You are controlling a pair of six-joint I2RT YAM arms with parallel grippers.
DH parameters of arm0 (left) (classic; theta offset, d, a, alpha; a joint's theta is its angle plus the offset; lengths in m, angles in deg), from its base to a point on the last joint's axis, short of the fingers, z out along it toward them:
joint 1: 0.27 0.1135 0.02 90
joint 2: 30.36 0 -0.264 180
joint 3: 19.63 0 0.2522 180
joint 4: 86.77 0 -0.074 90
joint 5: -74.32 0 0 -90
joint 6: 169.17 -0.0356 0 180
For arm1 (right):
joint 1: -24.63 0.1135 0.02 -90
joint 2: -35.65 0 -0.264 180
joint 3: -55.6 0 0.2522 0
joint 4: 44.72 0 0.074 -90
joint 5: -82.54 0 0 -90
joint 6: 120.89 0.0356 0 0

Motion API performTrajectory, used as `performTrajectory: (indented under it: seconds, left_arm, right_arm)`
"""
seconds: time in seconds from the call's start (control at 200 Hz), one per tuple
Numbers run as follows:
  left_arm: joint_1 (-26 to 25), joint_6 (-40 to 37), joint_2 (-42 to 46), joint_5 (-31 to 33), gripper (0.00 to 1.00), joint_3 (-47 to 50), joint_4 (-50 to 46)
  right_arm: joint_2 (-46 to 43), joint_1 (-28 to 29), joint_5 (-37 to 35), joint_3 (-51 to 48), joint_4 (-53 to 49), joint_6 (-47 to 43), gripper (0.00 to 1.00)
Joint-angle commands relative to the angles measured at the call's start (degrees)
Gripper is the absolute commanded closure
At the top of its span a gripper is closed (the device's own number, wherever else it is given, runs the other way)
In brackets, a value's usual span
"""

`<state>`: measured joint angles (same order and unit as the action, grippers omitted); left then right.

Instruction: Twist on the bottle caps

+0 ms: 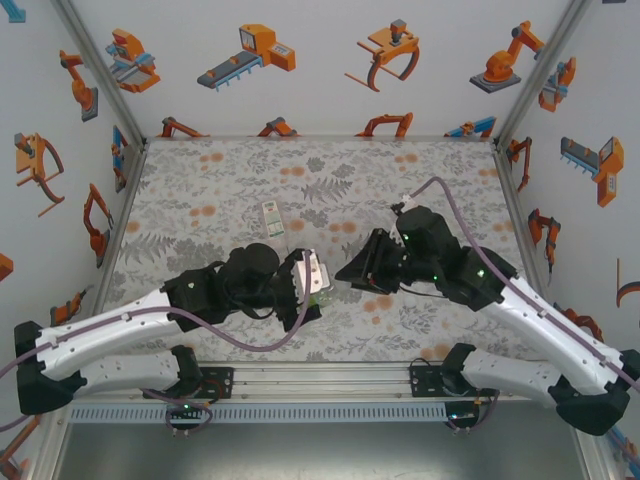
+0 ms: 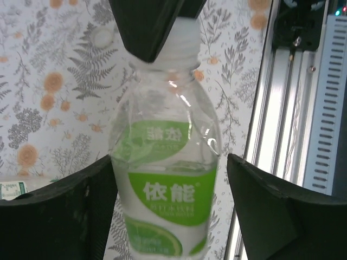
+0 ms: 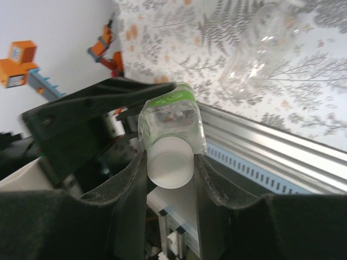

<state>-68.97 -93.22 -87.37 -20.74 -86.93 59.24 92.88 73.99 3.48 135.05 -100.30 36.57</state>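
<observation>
the right gripper (image 3: pixel 169 160) pinches the white cap (image 3: pixel 169 172) on the green-label bottle (image 2: pixel 168 189); the left gripper (image 2: pixel 169 162) spreads its fingers wide, just off that bottle's sides; the bottle's base is cut off.

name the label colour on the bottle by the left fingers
Green and white label on the clear bottle; shows best in the left wrist view.

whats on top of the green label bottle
A white cap sits on the neck of the bottle, pinched by the right gripper. Its fingers cover the threads, so how far it is screwed on cannot be seen.
</observation>
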Motion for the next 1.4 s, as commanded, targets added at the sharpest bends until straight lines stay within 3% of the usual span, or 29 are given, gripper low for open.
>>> performTrajectory:
  seconds: [0.0, 0.11, 0.345, 0.591, 0.811, 0.976, 1.397]
  left_arm:
    - [-0.3, -0.2, 1.9, 1.2, 0.26, 0.1, 2.0]
    - [-0.3, 0.4, 3.3, 2.1, 0.25, 0.4, 0.4]
    - [0.2, 6.1, 5.2, 7.7, 0.24, 1.0, -1.8]
    - [6.4, 18.6, 7.4, 11.2, 0.24, 1.9, -4.6]
    - [7.7, 24.1, 10.9, 11.5, 0.22, 3.9, -5.5]
    - [8.9, 33.1, 10.8, 14.9, 0.18, 3.2, -9.9]
    - [9.0, 35.6, 9.9, 13.5, 0.2, 3.7, -8.2]
  right_arm:
    - [2.1, -2.6, -2.2, 3.5, -6.0, -7.2, 1.0]
    - [5.1, -5.9, -3.3, 6.4, -10.0, -13.0, 1.0]
    - [16.1, -12.0, -13.9, 19.3, -23.1, -32.5, 1.0]
    - [29.3, -20.1, -17.8, 31.8, -25.9, -46.1, 1.0]
    - [41.8, -26.8, -17.4, 44.0, -24.8, -53.1, 1.0]
    - [51.2, -31.4, -15.0, 51.7, -22.4, -55.0, 1.0]
    - [68.4, -38.9, -12.5, 69.9, -22.4, -57.6, 1.0]
